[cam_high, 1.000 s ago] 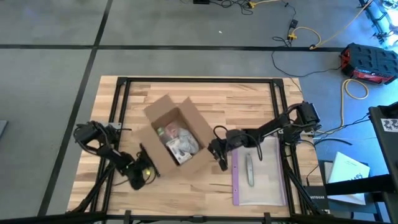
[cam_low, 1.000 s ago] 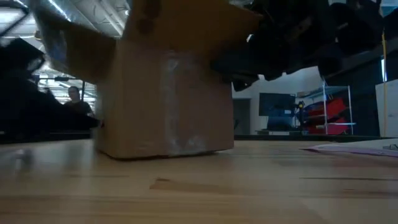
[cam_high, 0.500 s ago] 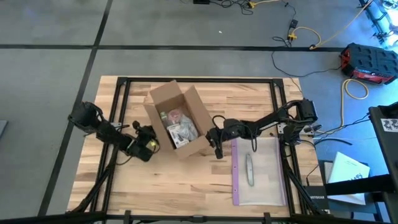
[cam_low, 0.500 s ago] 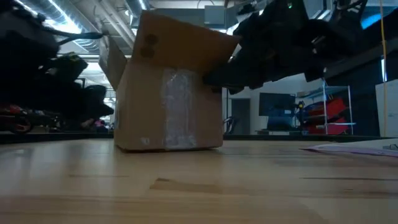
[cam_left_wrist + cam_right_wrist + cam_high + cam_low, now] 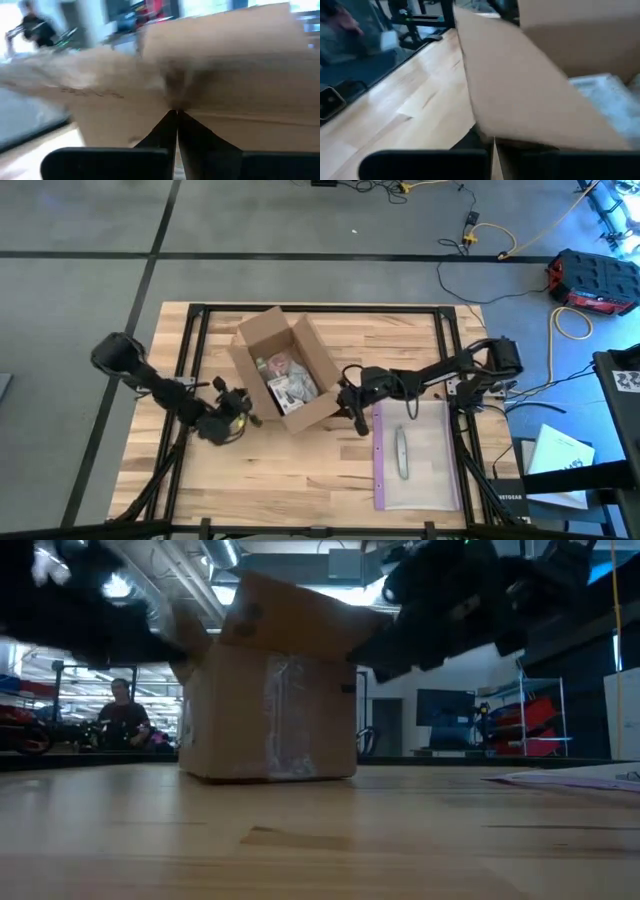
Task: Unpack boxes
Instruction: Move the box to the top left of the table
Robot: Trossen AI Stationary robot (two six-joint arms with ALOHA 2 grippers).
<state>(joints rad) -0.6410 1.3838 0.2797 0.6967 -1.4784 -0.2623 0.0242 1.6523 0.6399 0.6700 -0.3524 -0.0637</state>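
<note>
Items inside the box [image 5: 283, 380] are too small to identify from above

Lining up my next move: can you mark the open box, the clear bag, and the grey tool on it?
cardboard box [image 5: 322, 372], high view, on its right-hand wall.
clear plastic bag [image 5: 432, 472], high view, on bare plastic beside the tool.
grey tool [image 5: 402, 452], high view, mid-length.

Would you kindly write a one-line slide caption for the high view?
Open cardboard box of packed items, flanked by shut left gripper and right gripper, beside a clear bag.
</note>
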